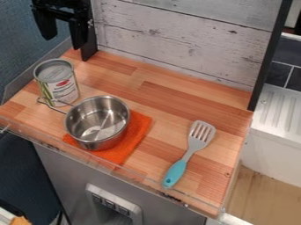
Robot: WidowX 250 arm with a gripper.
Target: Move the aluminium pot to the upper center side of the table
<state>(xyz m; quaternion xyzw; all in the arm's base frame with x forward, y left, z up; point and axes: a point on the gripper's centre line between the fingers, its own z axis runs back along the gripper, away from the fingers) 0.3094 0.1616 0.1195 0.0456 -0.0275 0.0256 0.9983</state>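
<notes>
The aluminium pot (99,122) stands upright on an orange cloth (137,127), on the left half of the wooden table (167,103). Its wire handle points to the upper left, close to the base of a can. At the upper left corner of the view, the black gripper (63,40) hangs above and beyond the can, well away from the pot. The fingers are apart, with nothing between them.
A tin can (57,82) stands at the table's left side. A spatula (189,151) with a turquoise handle lies at the right. A whitewashed plank wall (182,39) borders the back, with dark posts at both ends; a transparent edge strip runs along the front.
</notes>
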